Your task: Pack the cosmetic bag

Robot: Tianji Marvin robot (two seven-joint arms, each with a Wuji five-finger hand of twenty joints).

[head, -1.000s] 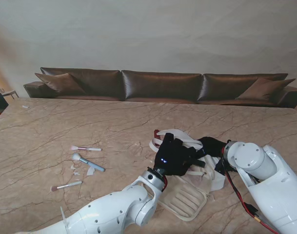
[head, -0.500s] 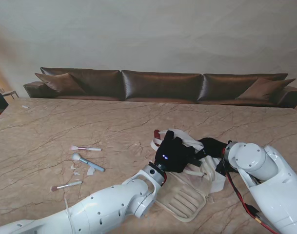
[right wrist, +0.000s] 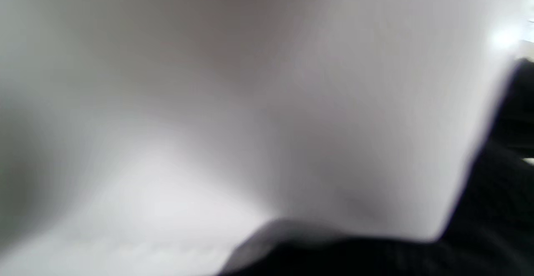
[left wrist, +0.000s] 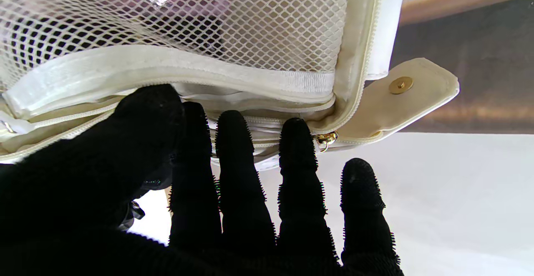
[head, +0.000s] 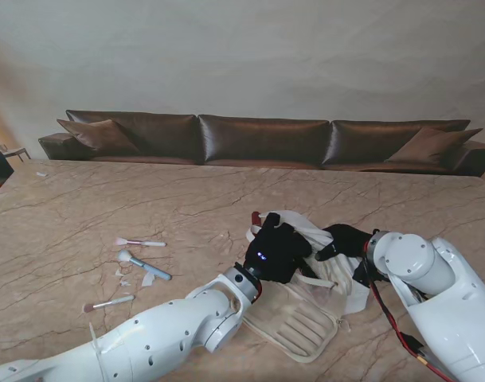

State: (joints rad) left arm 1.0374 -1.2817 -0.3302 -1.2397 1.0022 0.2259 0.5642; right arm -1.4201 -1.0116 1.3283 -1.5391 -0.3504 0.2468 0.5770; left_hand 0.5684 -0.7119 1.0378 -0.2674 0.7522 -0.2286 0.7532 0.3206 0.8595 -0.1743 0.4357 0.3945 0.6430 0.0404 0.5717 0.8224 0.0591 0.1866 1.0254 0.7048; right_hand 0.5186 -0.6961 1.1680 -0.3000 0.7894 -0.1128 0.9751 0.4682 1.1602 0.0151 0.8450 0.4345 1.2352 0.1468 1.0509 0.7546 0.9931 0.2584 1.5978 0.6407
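The left hand point(head: 275, 253) has moved a little to the left over the open cream cosmetics bag point(head: 302, 306), which lies right of centre, long axis running near-right to far-left. Its fingers point(left wrist: 298, 159) are spread, flat on the zipper edge, grasping nothing. The right hand point(head: 343, 239) touches the far flap, grip unclear; soft and floppy, the bag is likely best held by its stiffer zipper rim, while three makeup brushes point(head: 143, 267) wait far left.

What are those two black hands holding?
Both are on the cream cosmetics bag: left hand at its zippered edge, right hand on its far flap; a firm grip cannot be told.

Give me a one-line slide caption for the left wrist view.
Left hand in a black glove, fingers spread against the cream cosmetics bag just under its mesh pocket.
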